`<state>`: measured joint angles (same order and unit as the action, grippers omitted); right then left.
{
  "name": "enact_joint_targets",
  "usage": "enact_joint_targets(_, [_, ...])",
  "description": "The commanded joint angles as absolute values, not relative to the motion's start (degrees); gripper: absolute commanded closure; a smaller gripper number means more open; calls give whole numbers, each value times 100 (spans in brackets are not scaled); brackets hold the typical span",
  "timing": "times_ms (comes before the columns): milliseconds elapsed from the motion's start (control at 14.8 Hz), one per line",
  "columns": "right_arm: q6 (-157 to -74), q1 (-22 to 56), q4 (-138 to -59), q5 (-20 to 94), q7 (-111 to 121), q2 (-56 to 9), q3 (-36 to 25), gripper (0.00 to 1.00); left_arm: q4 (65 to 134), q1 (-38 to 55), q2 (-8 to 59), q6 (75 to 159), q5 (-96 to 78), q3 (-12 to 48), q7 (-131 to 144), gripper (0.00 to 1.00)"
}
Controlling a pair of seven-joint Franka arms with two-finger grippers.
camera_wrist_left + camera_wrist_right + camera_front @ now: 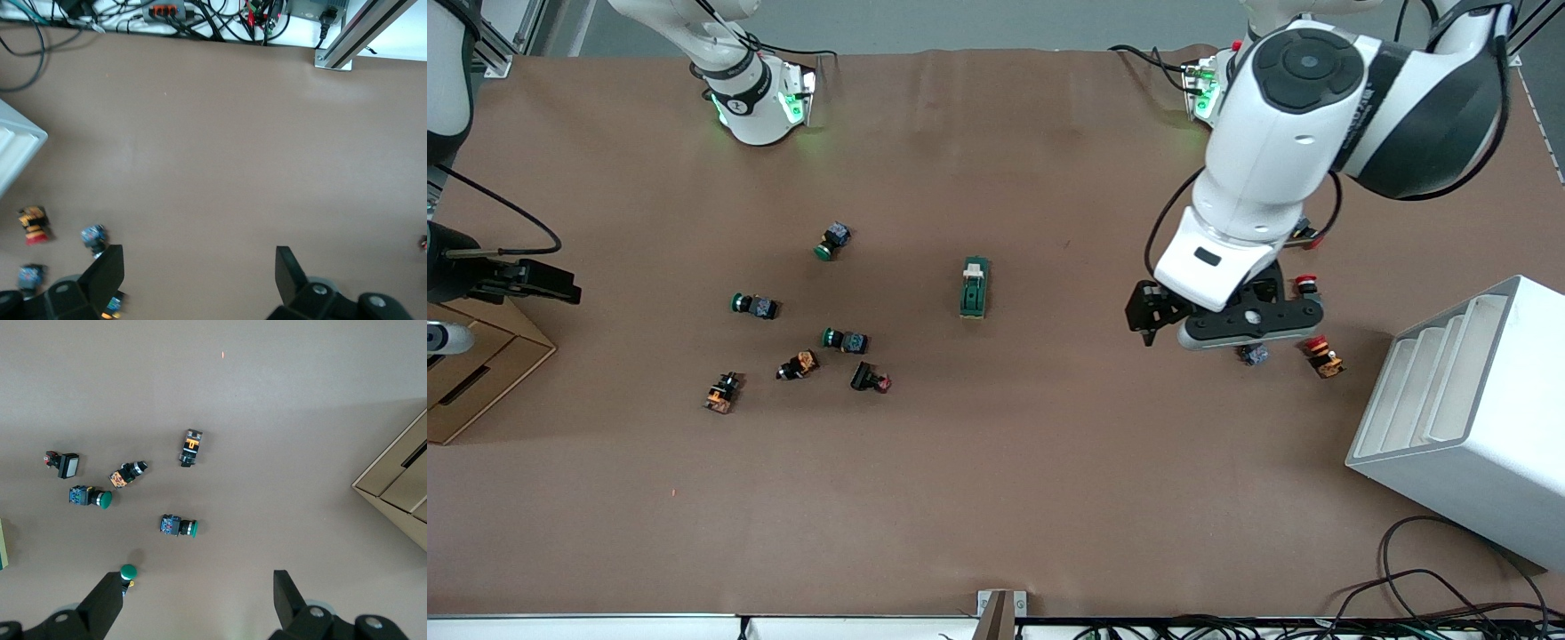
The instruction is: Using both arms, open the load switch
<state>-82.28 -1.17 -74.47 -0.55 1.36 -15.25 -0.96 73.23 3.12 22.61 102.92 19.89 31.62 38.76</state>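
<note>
The load switch (975, 287) is a dark-green block with a white lever piece at the end farther from the front camera. It lies alone on the brown mat near the table's middle. Only a sliver of it shows at the edge of the right wrist view (2, 545). My left gripper (1232, 331) hangs open over the mat toward the left arm's end, apart from the switch, with nothing between its fingers (107, 273). My right gripper (543, 283) is held high at the right arm's end of the table, open and empty, its fingers (107, 597) over bare mat.
Several green-capped and orange or red push buttons (845, 340) lie scattered between the switch and the right arm's end. More buttons (1325, 356) lie by the left gripper. A white slotted rack (1467, 418) and a cardboard box (471, 373) stand at opposite table ends.
</note>
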Motion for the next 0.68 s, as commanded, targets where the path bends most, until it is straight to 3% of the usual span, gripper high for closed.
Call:
enact_joint_targets(0, [-8200,-193,-7497,18,123,-1468,-35,0,7418,97,2057,10222,1951,3173,3420,0])
enact_joint_targets(473, [-7726,-167,-7515,141,62,-1415,-9,0,7436,-491,1943,9941,1041,3156,2928,0])
enact_joint_targets(608, [-7568,-167,-7620,149,70,-1231,-17,0,7592,-510,1662,9940,721,2824,2455,0])
